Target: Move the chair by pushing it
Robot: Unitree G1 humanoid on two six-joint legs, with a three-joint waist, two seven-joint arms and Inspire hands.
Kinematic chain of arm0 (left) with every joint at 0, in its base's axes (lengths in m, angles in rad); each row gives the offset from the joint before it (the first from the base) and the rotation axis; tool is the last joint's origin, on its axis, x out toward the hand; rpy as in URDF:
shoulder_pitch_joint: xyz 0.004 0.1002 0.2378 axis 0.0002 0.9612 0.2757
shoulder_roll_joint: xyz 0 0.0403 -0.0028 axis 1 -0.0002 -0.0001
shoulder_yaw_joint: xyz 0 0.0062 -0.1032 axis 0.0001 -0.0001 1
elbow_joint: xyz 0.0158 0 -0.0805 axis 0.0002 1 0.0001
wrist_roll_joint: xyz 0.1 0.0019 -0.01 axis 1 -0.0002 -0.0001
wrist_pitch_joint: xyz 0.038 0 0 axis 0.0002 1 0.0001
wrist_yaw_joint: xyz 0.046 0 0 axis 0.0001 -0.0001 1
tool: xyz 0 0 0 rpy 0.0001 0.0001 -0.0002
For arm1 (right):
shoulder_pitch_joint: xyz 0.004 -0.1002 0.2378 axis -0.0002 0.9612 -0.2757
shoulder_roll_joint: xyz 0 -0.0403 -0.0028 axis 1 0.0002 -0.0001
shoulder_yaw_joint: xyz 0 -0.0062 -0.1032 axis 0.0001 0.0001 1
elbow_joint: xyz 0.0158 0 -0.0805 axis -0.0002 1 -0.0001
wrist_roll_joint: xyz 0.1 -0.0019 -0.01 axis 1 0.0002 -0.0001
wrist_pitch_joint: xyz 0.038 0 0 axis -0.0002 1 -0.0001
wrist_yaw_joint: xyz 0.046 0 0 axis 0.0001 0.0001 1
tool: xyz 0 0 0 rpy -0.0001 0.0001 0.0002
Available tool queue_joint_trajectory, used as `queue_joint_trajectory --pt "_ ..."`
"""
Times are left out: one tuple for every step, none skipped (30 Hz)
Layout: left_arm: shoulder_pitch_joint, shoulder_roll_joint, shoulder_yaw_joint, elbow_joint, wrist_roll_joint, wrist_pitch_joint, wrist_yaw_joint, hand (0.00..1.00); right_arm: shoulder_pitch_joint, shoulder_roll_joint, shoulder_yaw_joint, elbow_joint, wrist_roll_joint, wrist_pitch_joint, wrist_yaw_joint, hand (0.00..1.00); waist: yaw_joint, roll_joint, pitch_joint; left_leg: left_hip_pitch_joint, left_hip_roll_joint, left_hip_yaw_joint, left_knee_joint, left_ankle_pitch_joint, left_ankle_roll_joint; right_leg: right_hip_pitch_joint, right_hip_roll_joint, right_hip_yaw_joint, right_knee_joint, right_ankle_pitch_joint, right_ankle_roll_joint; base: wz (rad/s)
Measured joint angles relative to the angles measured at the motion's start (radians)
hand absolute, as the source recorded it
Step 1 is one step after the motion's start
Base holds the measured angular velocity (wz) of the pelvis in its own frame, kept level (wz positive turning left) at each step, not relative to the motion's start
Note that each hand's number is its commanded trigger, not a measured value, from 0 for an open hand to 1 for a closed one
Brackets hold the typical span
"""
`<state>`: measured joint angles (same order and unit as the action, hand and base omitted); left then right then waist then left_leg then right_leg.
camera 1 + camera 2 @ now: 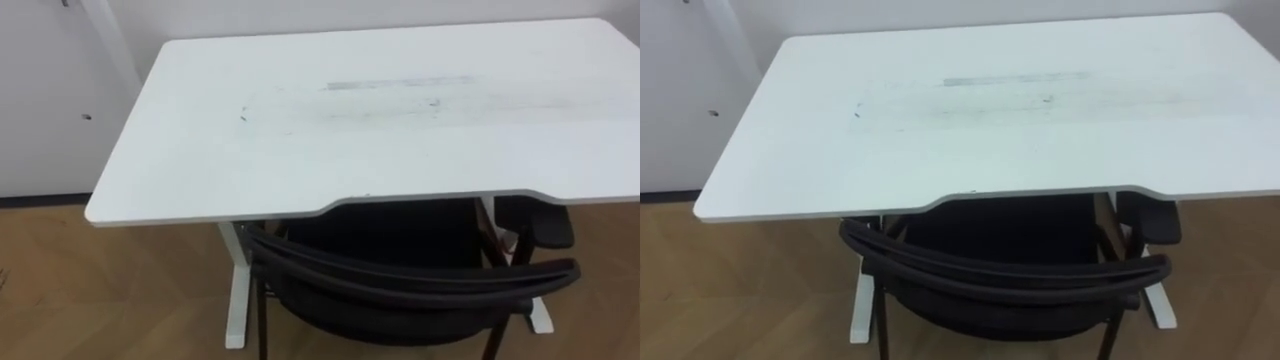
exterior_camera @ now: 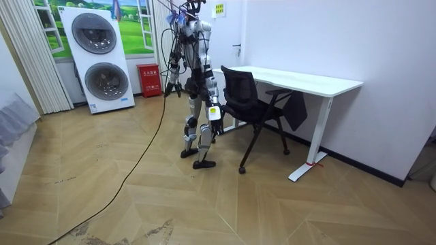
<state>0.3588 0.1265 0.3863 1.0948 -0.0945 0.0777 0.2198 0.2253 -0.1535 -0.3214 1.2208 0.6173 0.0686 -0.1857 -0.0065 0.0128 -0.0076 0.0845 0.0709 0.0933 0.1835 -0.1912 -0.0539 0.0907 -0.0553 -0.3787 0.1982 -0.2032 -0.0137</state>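
A black chair [image 1: 400, 285] stands at the white desk [image 1: 350, 120], its seat tucked partly under the desk's front edge. Its curved backrest [image 1: 1010, 275] lies just below me in the eye views, and one armrest [image 1: 540, 220] shows to the right. In the room view I stand right behind the chair [image 2: 242, 92], facing the desk [image 2: 306, 80]. My right hand [image 2: 214, 113] hangs by my hip, a short way from the chair's back and not touching it.
The desk stands against a white wall. A stacked washer and dryer [image 2: 99, 61] and a red box [image 2: 148, 80] stand behind me by the window wall. The chair's dark writing tablet hangs under the desk. Wooden floor lies open around the chair.
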Motion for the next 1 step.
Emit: queue_joint_trajectory --pt "-0.019 0.000 -0.011 0.016 0.008 0.006 -0.021 0.00 -0.013 0.003 0.018 0.003 -0.005 0.000 0.031 0.00 -0.001 -0.002 0.0010 0.000 0.001 0.001 -0.001 0.000 0.000 0.000 0.002 0.001 -0.004 0.000 0.000 0.00"
